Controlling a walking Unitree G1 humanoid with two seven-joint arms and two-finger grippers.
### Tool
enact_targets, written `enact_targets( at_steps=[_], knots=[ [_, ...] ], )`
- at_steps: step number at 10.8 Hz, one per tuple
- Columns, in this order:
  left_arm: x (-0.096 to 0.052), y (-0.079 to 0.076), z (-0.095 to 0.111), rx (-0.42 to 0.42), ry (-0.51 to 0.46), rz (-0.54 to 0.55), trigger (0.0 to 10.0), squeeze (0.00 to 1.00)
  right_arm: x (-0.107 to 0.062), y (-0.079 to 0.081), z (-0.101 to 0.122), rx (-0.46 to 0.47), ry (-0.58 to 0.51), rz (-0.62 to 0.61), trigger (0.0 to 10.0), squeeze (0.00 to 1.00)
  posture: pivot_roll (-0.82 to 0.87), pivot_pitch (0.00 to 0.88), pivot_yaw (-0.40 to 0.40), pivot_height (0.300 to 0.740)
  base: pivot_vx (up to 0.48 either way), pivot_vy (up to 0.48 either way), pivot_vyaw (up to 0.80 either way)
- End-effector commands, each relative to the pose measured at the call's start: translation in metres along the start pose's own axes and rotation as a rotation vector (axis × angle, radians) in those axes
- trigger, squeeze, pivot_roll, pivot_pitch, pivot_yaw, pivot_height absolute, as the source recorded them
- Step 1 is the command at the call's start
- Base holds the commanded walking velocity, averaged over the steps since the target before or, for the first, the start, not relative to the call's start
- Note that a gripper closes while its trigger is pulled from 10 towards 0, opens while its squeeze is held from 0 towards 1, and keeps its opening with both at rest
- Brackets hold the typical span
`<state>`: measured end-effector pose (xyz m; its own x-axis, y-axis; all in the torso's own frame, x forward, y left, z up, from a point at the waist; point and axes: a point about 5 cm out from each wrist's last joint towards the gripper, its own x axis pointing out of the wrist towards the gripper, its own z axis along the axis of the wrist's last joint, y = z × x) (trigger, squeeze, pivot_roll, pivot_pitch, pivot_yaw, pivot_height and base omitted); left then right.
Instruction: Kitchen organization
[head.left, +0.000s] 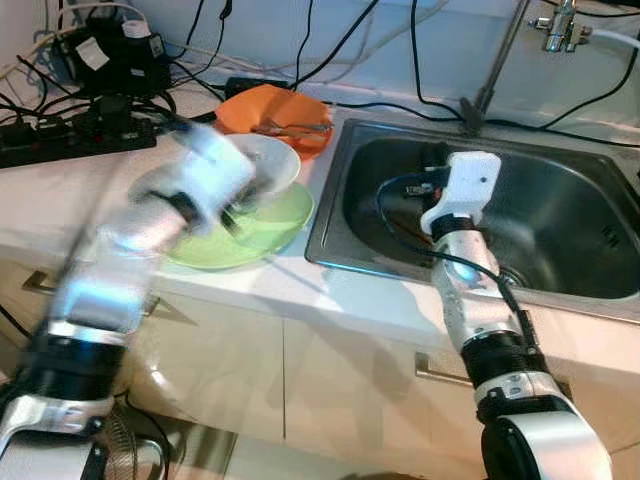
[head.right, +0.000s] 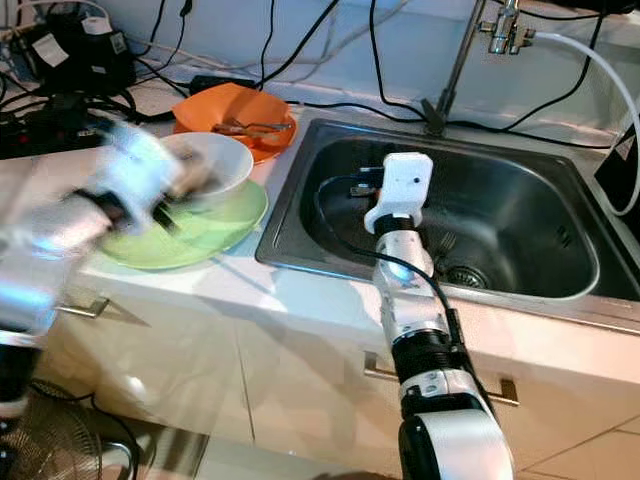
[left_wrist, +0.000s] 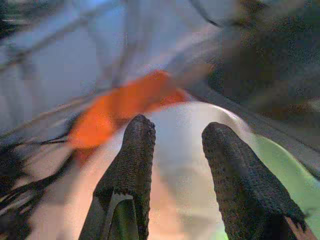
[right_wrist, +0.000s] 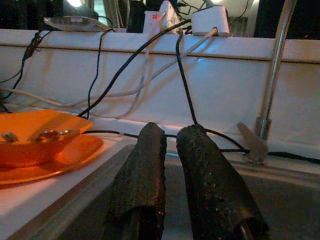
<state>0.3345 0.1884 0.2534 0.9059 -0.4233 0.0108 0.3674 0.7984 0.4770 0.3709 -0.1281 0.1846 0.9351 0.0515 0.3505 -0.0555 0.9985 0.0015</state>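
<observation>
The left gripper is at the white bowl, its fingers apart with the bowl's rim between them; contact cannot be confirmed because the arm is blurred. The white bowl rests on the green plate on the counter, left of the sink. The orange bowl stands just beyond, on its far side, with utensils in it. The right gripper hovers over the sink's left part, fingers nearly together, holding nothing. Black cables lie at the far left of the counter.
</observation>
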Motion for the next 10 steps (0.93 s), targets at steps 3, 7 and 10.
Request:
enact_targets(
  at_steps=[3, 7, 10],
  knots=[
    [-0.014, 0.055, 0.018, -0.282, -0.103, 0.465, 10.0, 0.0, 0.003, 0.002, 0.0, 0.009, 0.012, 0.005, 10.0, 0.0, 0.27, 0.023, -0.031, 0.74, 0.0, 0.0, 0.0],
    [-0.002, 0.047, -0.02, -0.55, 0.096, 0.448, 10.0, 1.0, 0.002, 0.002, -0.001, 0.007, 0.015, 0.005, 10.0, 0.0, 0.26, 0.019, -0.023, 0.74, 0.0, 0.0, 0.0],
    [0.009, 0.027, -0.026, -0.613, 0.143, 0.322, 10.0, 1.0, 0.002, 0.001, -0.002, 0.004, 0.018, -0.002, 10.0, 0.0, 0.25, 0.031, -0.021, 0.74, 0.0, 0.0, 0.0]
  ],
)
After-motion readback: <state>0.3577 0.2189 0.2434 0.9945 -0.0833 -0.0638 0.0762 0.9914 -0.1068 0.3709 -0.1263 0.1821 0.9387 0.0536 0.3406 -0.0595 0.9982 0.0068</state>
